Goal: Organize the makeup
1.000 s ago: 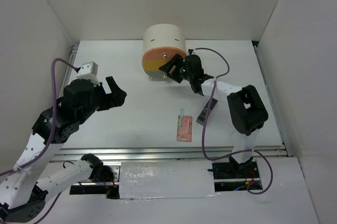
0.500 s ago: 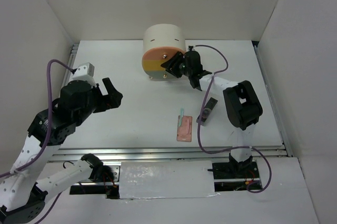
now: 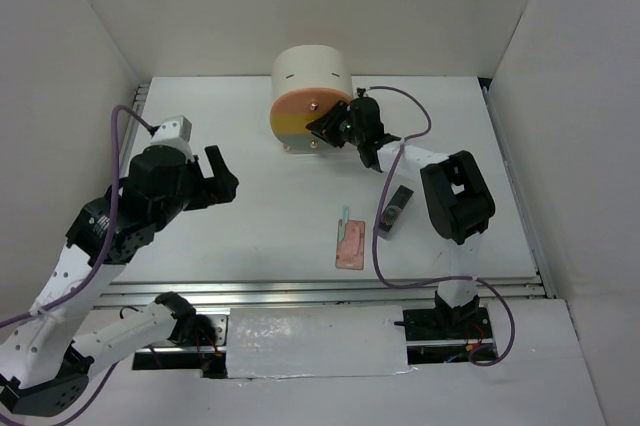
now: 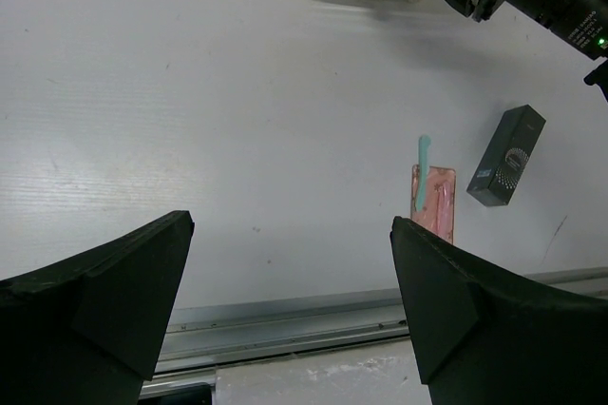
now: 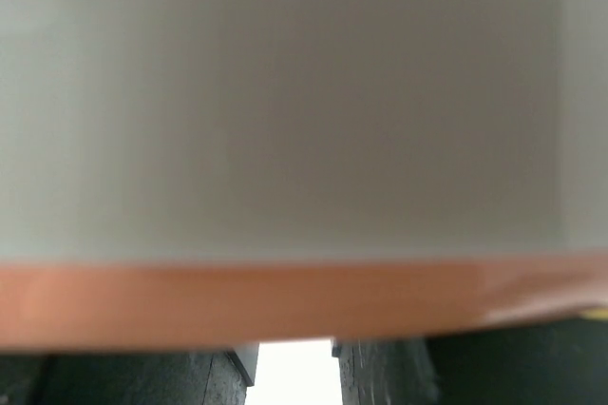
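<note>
White table (image 3: 250, 216), walled on three sides by white panels, with a metal rail (image 3: 330, 289) along the near edge.

- Drum box (image 3: 310, 81): cream, orange and yellow front, standing back centre.
- Right gripper (image 3: 322, 130): pressed against the drum's front. Its own camera is filled with blurred cream wall and an orange band (image 5: 285, 305), so whether it is clenched or released cannot be told.
- Left gripper (image 3: 222, 186): fingers spread wide, holding nothing, above the table's left side.
- Pink palette (image 3: 350, 245): flat, near centre front.
- Teal stick (image 3: 345, 216): overlapping the palette's far end.
- Dark grey case (image 3: 397, 210): just right of the palette, apart from it.
- Purple cable (image 3: 376, 256): looping past the case's left edge.
</note>
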Robot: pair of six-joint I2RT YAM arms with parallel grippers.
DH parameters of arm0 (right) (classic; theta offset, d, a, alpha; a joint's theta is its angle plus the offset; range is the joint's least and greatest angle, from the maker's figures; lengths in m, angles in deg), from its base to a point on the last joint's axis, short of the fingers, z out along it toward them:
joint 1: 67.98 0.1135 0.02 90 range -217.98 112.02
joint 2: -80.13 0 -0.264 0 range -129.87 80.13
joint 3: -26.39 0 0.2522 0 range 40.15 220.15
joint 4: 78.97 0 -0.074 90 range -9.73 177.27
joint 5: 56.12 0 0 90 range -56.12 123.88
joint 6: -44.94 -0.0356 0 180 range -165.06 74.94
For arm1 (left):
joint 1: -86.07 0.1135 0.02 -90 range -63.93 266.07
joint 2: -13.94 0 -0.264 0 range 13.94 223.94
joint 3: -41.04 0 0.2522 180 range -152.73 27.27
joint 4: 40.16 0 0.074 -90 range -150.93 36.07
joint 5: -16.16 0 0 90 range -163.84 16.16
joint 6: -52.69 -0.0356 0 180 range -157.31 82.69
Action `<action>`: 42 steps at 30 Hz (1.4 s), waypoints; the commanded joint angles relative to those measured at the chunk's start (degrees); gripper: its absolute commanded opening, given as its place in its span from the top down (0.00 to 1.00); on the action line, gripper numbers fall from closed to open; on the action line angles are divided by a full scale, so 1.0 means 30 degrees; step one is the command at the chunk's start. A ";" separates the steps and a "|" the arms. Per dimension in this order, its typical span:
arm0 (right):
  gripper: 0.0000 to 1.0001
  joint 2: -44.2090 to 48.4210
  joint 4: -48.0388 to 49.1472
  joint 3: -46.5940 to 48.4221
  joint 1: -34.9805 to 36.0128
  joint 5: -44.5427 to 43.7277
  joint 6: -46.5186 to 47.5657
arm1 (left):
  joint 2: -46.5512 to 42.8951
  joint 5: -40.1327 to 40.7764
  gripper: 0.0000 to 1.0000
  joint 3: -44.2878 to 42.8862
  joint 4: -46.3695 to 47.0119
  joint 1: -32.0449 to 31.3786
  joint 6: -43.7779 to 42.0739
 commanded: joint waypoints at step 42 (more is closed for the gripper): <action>0.78 0.6541 0.2929 -0.7325 0.3152 -0.0698 -0.1318 | -0.1488 -0.0460 0.01 0.0554 0.1083 0.0049 -0.0620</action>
